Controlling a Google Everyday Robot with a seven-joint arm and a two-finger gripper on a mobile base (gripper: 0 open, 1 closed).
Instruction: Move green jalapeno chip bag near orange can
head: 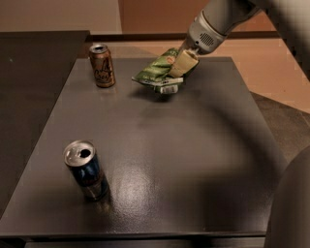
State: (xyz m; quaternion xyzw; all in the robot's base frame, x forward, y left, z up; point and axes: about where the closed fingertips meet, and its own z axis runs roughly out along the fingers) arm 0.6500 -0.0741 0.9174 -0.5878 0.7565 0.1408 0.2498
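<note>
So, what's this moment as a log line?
gripper: at table rear, holds green jalapeno chip bag | bag: right of orange can, apart

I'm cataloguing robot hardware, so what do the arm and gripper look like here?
The arm is a thick, rounded, light-grey tube ending in a grey wrist with a small dotted grille. The gripper, at the far side of the table on the green jalapeno chip bag, has stubby cream-coloured fingers. No cables or lettering show.

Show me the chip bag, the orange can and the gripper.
green jalapeno chip bag (pixel 154 72), camera view, left half.
orange can (pixel 102 71), camera view, label.
gripper (pixel 181 67), camera view, fingertips gripping bag's right end.
</note>
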